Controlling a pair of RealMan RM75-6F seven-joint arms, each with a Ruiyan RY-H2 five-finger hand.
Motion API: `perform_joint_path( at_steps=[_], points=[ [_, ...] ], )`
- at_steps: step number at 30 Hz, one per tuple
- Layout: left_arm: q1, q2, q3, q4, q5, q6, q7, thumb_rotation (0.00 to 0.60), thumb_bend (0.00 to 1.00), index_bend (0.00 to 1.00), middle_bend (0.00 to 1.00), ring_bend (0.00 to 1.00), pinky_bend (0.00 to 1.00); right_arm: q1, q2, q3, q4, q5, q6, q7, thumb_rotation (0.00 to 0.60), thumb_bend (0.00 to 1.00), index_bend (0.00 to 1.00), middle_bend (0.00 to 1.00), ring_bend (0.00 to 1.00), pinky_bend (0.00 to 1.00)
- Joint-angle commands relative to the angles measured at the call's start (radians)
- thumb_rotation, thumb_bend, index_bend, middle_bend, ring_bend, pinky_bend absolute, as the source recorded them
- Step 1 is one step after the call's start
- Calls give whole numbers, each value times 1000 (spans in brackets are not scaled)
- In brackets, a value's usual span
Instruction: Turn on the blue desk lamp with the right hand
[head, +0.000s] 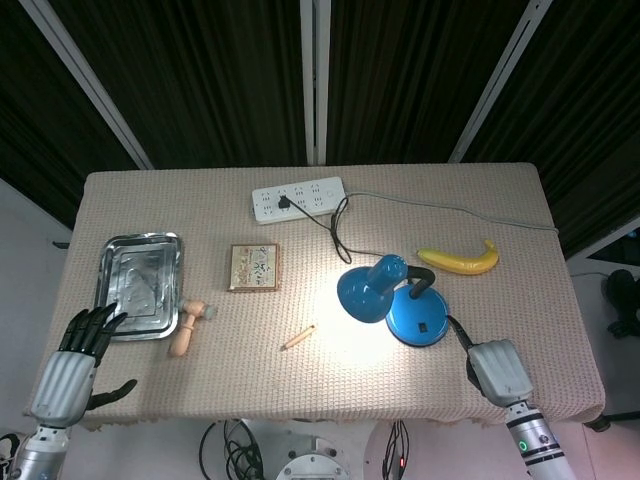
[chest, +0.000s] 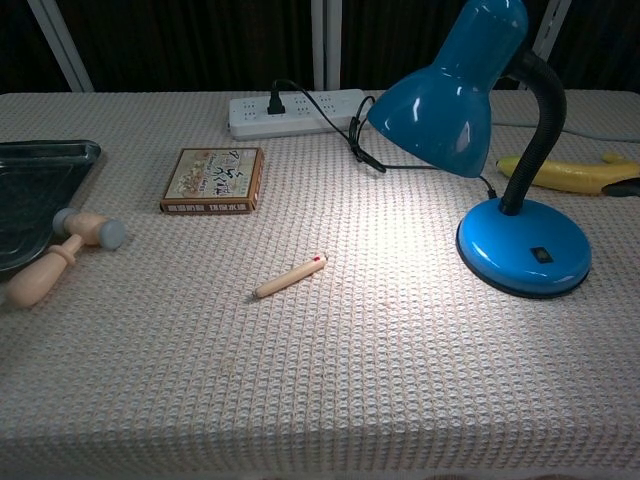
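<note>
Lamp's lit, right hand off the base.

Blue desk lamp (head: 400, 300) sits right-center on the table (head: 150, 200) w/ its shade tipped down-left, throwing a bright patch on the cloth around a small wooden stick (chest: 290, 276). Right hand (head: 499, 370) is near the table's front edge, just right of the lamp base, not touching it; one finger pokes out toward the base, rest are behind the back of the hand, so can't tell if it's clenched. Left hand (head: 75, 360) hangs off the front-left corner, fingers spread, holding nothing. Banana (head: 460, 259) lies behind the lamp, power strip (head: 297, 199) at the back.
</note>
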Motion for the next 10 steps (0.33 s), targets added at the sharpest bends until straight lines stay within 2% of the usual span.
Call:
perform_joint_path(
  at_steps=[1,3,4,5,7,8,10],
  points=[
    [-1,0,0,2,-4,-3,-3,600,22,98,27,0,0,-124,52,-8,104,-183,275,193,600,471,0,826,754,768],
    [-3,-2,0,6,-7,-8,-5,600,22,99,27,0,0,-166,54,-5,180,-197,352,262,600,321,0,565,525,610],
    [-3,-3,0,7,-8,-10,-5,600,22,98,27,0,0,-180,61,-6,200,-188,364,279,600,207,0,326,301,453],
    [-4,-5,0,8,-8,-13,-5,600,22,98,28,0,0,-196,74,-6,213,-169,367,288,600,120,0,147,136,306],
    [-6,-7,0,9,-8,-17,-3,600,22,98,28,0,0,-212,82,4,227,-150,379,302,600,22,0,5,1,92],
    [-7,-8,0,9,-7,-17,-1,600,22,98,28,0,0,-218,84,8,236,-146,385,317,600,7,0,0,0,39],
    [-7,-10,0,8,-5,-16,2,600,22,98,28,0,0,-229,86,14,253,-137,386,340,600,0,0,0,0,0]
  ],
)
